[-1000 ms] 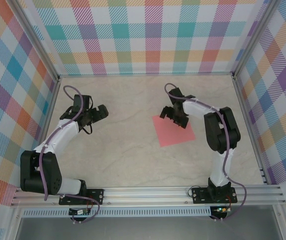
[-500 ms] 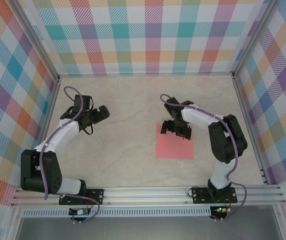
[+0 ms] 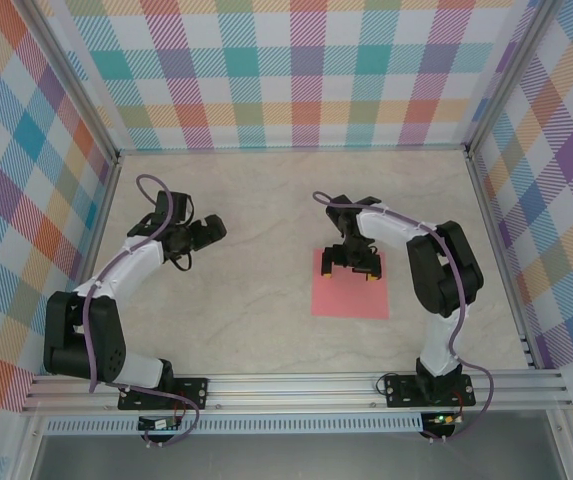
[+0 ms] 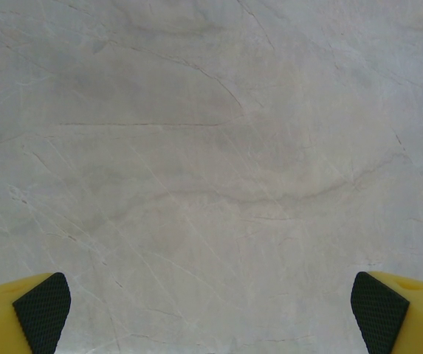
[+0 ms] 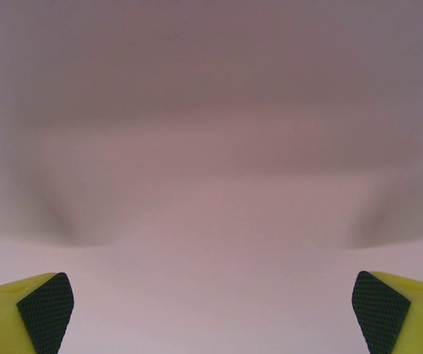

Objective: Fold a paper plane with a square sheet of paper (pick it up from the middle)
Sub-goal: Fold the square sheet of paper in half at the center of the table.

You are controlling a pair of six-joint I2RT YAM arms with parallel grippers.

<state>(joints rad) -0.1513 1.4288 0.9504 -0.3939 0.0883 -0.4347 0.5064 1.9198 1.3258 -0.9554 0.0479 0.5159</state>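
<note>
From above, the square sheet of paper lies flat on the table, right of the middle and roughly halfway between the far and near edges. The right gripper hangs over the sheet's far part with its fingers spread wide; I cannot tell whether the tips touch the sheet. The left gripper sits well apart, towards the left edge, over bare table, its fingers also apart. At the left wrist, the two black pads stand far apart above the pale marbled surface. At the right wrist, the pads are just as wide, with blurred pink paper close beneath.
</note>
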